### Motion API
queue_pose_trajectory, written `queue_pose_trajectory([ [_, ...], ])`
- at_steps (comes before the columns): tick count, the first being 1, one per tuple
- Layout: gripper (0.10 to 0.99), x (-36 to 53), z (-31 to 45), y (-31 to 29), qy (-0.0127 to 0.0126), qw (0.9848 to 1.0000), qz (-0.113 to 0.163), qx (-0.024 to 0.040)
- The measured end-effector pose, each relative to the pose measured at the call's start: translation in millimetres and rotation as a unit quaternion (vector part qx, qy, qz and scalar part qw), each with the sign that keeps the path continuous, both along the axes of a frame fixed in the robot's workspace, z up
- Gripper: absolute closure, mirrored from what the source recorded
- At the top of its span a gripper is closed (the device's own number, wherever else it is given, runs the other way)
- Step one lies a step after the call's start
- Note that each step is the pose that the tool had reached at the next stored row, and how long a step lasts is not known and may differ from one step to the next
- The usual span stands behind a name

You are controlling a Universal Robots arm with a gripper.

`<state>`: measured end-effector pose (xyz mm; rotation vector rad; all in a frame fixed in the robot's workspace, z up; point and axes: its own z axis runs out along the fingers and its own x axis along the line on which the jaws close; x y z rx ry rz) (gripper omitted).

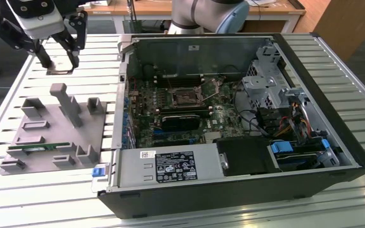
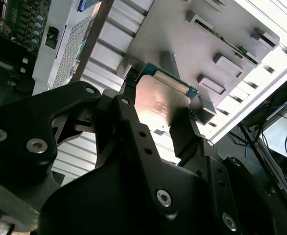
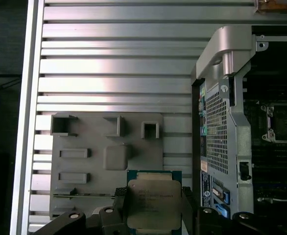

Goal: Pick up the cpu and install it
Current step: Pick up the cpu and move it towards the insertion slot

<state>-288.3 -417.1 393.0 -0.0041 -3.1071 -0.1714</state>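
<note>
Now the gripper (image 1: 61, 66) pinches the cpu (image 3: 153, 205) by two sides, up over the table (image 1: 93, 59), near its far corner on the exterior view's left, beside the computer (image 1: 233, 199).

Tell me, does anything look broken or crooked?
Nothing stands out. The cpu is held straight in the gripper, near the grey parts holder, and the open computer case looks undamaged.
</note>
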Motion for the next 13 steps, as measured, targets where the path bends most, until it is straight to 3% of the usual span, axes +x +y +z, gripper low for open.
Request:
queue_pose_trajectory([
  [13, 0.557, 11.8, 0.0, 0.0, 0.0, 1.0, 0.0, 0.0],
])
